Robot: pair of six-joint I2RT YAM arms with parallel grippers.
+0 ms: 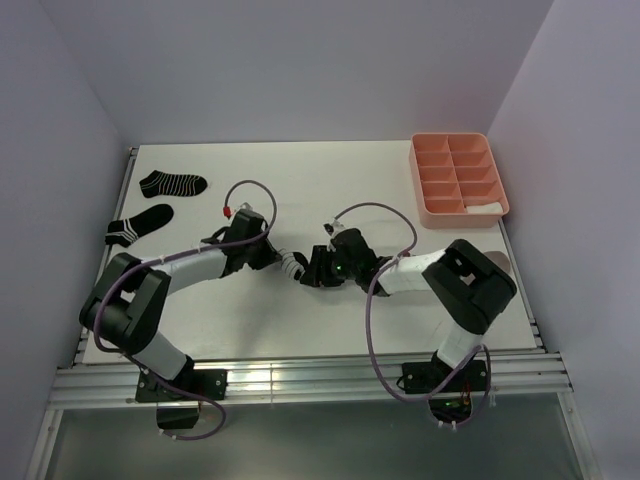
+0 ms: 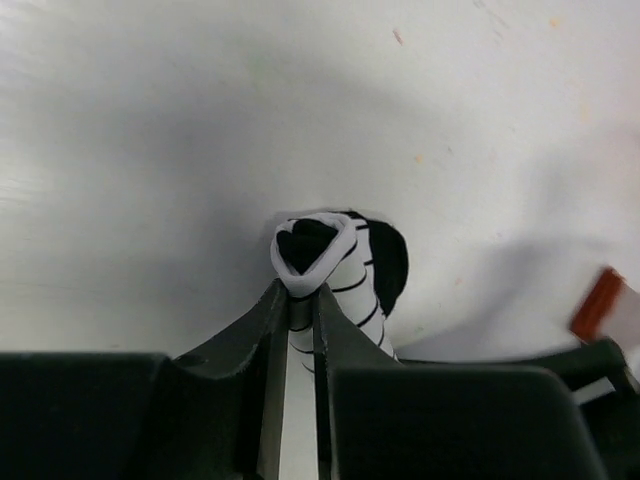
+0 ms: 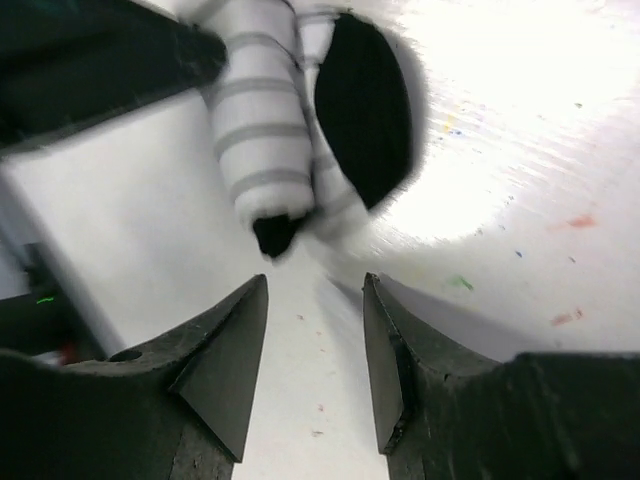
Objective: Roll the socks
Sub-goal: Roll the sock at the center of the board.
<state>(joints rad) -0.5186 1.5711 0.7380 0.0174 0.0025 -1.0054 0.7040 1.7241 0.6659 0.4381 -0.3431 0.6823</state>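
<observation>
The flat white worktop carries everything. Well beyond the right claw, toward the far right corner, sits a pink plastic tray with compartments. A small white bundle lies in its near right compartment, too small to identify. Well away from the left claw, toward the far left, two black ankle socks with white stripes lie flat and apart: the farther black sock and the nearer black sock.

Between the two claws lies the white thin-striped ankle sock with black toe and heel, wound into a loose tube. The left claw is clenched on it: the left wrist view shows its fingers pinching one end of the tube, with the open end curling up just past the tips. The right claw is released, jaws apart, the roll just ahead of its tips and nothing between them.

The striped sock looks light, soft and springy, not fragile, and its knit should give the fingers good purchase. Its risk is unwinding, since the layers will likely slacken once let go. The best hold is probably across the thick middle of the roll, pressing the outermost layer down, not on a loose edge or the black toe
</observation>
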